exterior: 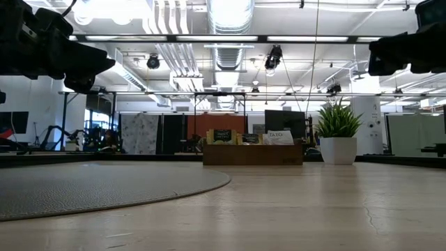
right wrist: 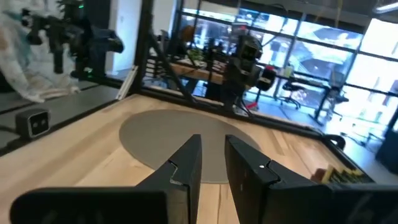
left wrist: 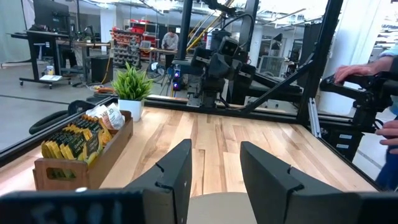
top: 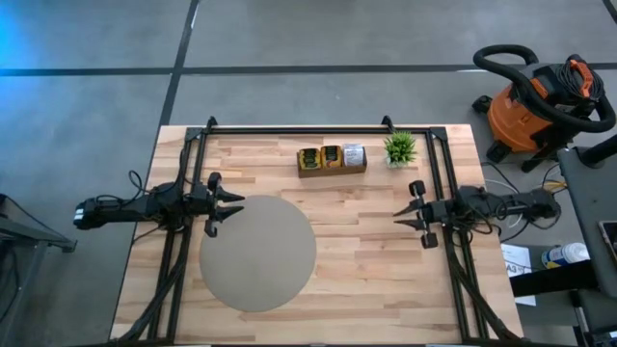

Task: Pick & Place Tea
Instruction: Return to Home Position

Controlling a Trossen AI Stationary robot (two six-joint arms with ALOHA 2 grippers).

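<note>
The tea sachets (top: 330,157) stand on edge in a brown wooden tray (top: 333,171) at the middle of the table's far side. Yellow ones (left wrist: 74,140) fill its nearer compartments, and white ones (left wrist: 109,115) sit at the plant end. My left gripper (top: 237,204) hovers level at the table's left side, over the edge of a round grey mat. It is open with nothing between its fingers (left wrist: 177,171). My right gripper (top: 397,214) hovers level at the table's right side, pointing toward the mat. Its fingers (right wrist: 186,162) stand a narrow gap apart and hold nothing.
A round grey mat (top: 257,253) lies left of the table's centre. A small potted plant (top: 400,147) stands right of the tray. Black frame rails (top: 299,128) run along the far and side edges. A person's hands (left wrist: 373,70) show beyond the table's right side.
</note>
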